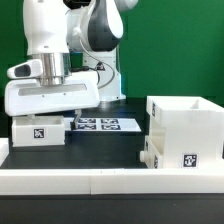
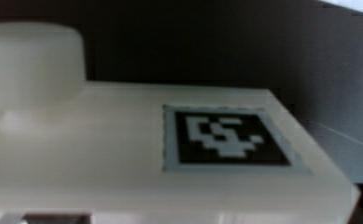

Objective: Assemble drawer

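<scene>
A white drawer tray (image 1: 38, 131) with a black-and-white tag lies on the black table at the exterior view's left. My gripper (image 1: 46, 117) is lowered straight onto it, and a finger shows beside the tray, in front of the marker board. In the wrist view the tray (image 2: 89, 130) fills the picture very close, with its tag (image 2: 228, 138) and a round knob (image 2: 27, 60); parts of the fingertips show at the bottom edge. The tall white shell (image 1: 186, 118) stands at the exterior view's right. A second tray (image 1: 180, 156) with a tag sits in the shell's lower slot.
The marker board (image 1: 105, 124) lies flat on the table between the tray and the shell. A low white border rail (image 1: 100, 180) runs along the front edge. A green wall stands behind the arm.
</scene>
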### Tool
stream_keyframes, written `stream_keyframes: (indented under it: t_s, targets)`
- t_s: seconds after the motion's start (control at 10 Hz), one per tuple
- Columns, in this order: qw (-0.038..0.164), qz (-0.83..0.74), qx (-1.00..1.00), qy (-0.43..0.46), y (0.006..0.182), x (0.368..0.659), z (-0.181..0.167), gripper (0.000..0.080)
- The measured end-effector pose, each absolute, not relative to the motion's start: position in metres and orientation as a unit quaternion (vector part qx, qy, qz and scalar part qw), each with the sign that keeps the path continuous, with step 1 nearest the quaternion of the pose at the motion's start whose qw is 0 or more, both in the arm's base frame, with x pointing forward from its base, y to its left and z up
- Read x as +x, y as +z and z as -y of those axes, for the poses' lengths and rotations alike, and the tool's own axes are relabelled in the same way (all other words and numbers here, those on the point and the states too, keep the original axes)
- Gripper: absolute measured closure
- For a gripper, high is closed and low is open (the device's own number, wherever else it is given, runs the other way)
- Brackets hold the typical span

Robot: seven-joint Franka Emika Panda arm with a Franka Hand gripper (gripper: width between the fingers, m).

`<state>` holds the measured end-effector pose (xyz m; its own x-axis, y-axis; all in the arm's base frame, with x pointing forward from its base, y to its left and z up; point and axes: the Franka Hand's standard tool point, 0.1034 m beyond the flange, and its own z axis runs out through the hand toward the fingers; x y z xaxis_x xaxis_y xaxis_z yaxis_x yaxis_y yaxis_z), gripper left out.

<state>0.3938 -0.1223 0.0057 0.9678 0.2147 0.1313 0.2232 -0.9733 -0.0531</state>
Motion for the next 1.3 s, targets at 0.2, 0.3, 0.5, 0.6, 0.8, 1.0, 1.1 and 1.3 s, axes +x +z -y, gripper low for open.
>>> stream_keyframes:
  t_s: [0.2, 0.3, 0.5, 0.6, 0.8, 1.0, 1.1, 1.3]
  targets:
    - [0.035, 0.113, -0.991, -0.062, 0.005, 0.394, 0.119, 0.0278]
    - [0.035, 0.112, -0.991, -0.062, 0.005, 0.394, 0.119, 0.0447]
    - [0.035, 0.112, -0.991, -0.062, 0.005, 0.394, 0.12, 0.0585]
    - [0.035, 0.112, -0.991, -0.062, 0.005, 0.394, 0.119, 0.0724]
    - [0.034, 0.112, -0.991, -0.064, 0.006, 0.397, 0.117, 0.0758]
    - [0.035, 0.111, -0.991, -0.065, 0.008, 0.401, 0.107, 0.0758]
    - [0.036, 0.109, -0.991, -0.065, 0.009, 0.404, 0.1, 0.0758]
    - [0.043, 0.089, -0.993, -0.067, 0.022, 0.421, 0.077, 0.0758]
